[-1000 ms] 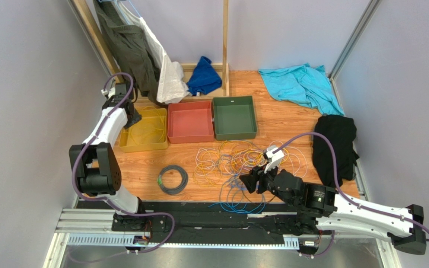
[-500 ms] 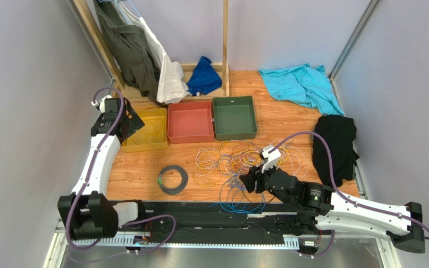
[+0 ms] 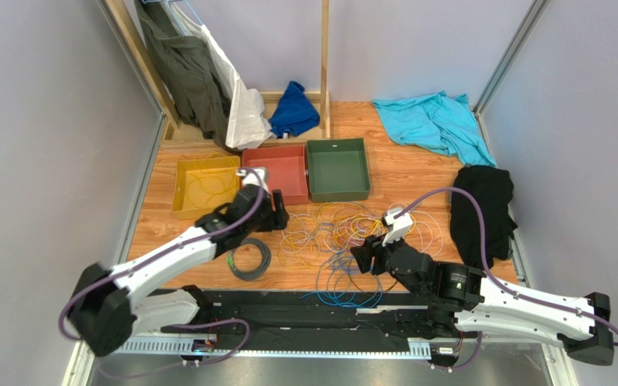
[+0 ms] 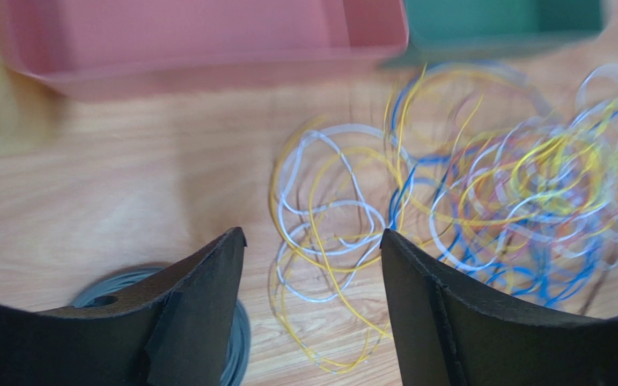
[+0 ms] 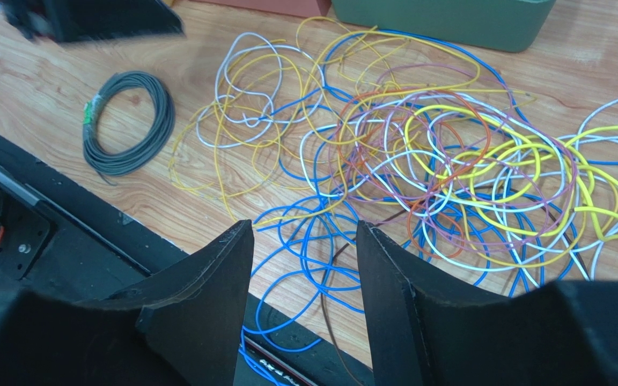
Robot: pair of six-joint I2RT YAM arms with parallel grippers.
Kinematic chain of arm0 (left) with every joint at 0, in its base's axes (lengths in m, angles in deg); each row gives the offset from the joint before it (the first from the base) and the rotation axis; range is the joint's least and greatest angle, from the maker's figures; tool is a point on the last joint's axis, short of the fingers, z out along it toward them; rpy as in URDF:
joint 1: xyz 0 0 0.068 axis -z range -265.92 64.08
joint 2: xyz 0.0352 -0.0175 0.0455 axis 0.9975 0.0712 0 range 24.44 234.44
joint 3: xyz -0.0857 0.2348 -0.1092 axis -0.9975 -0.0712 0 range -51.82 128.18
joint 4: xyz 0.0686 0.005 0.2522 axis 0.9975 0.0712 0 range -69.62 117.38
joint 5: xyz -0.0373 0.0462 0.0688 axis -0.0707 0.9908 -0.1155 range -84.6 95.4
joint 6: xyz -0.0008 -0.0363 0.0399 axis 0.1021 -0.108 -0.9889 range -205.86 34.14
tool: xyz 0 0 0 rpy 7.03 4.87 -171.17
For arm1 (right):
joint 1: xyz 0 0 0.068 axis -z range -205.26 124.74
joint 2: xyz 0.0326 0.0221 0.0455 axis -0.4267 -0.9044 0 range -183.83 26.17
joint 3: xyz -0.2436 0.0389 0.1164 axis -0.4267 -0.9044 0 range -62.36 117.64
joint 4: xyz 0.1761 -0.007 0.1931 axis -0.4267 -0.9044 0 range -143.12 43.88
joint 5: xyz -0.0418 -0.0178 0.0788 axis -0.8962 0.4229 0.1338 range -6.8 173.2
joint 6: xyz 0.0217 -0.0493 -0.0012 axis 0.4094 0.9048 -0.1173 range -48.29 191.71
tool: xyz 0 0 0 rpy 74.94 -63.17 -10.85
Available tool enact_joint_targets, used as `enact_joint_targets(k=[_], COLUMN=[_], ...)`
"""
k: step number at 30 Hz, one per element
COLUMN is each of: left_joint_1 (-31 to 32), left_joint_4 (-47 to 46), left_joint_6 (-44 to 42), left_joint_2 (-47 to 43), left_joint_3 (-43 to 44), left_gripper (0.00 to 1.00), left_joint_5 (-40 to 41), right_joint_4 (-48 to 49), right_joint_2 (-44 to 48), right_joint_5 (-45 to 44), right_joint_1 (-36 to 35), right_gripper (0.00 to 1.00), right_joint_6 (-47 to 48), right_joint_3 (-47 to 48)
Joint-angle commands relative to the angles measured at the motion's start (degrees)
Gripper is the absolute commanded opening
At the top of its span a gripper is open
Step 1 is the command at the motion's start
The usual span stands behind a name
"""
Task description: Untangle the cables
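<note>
- left gripper (image 4: 311,236): jaws wide, empty, at the cable tangle (image 3: 344,233)'s 9 o'clock
- right gripper (image 5: 304,227): jaws apart too, empty, at its 5 o'clock
- guessing we're at picking a strand; next needs pinching one outer loop only

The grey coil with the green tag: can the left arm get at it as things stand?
Probably yes. The left gripper hovers open just beside the grey coil, which lies apart from the cable tangle, nothing over it.
</note>
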Motion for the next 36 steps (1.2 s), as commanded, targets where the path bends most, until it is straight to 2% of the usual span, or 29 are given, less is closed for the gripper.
enact_joint_targets(k=[1,5,11,13,17,20,23,27,30,31,33,35,36], left_joint_1=[7.06,11.28,11.73,11.82,11.82,11.90,12.17,12.43,12.61,12.61,12.87,13.48,14.27], left_joint_4=[-10.07,-11.49,-13.06,-13.41,-15.08,-15.96,-16.05,-16.05,-15.35,-14.83,-13.07,-8.51,-6.32], left_joint_6=[2.11,2.10,5.27,5.71,6.50,7.55,8.35,8.70,8.52,8.52,8.44,7.65,7.30], left_joint_2=[12.81,20.93,22.61,22.43,23.66,24.72,24.98,24.20,23.06,22.44,19.47,16.04,11.49], left_joint_3=[-0.42,3.35,0.99,-0.24,-1.73,-2.70,-3.67,-4.64,-4.73,-4.64,-4.20,-2.89,-2.01], left_gripper=[0.69,0.66,0.64,0.58,0.36,0.35,0.40,0.42,0.28,0.10,0.01,0.00,0.00], left_joint_5=[0.32,0.84,3.04,2.96,1.29,0.67,0.76,0.93,1.20,1.55,1.99,4.00,4.88], right_joint_4=[-0.95,-1.74,-1.92,-1.57,-1.39,-1.48,-1.39,-1.48,-1.22,-1.30,-1.48,-1.74,-1.92], right_joint_2=[-2.04,-3.11,-3.19,-3.46,-4.42,-4.60,-4.34,-4.16,-4.34,-4.34,-4.25,-3.90,-3.72], right_joint_5=[-1.29,-0.94,-1.11,-1.20,-1.11,-0.85,-0.94,-0.94,-0.85,-0.76,-0.67,-0.50,-0.41], right_joint_1=[-0.20,-0.20,-0.20,-0.20,-0.20,-0.20,-0.20,-0.20,-0.20,-0.20,-0.20,-0.20,-0.20], right_gripper=[0.54,0.54,0.54,0.54,0.54,0.54,0.54,0.54,0.54,0.54,0.54,0.53,0.54], right_joint_6=[-2.06,-2.68,-2.77,-2.68,-2.77,-3.12,-3.30,-3.30,-3.47,-3.56,-3.65,-3.74,-3.74], right_joint_3=[1.50,1.58,1.15,0.88,0.62,0.44,0.18,0.09,0.18,0.18,0.27,0.44,0.44])
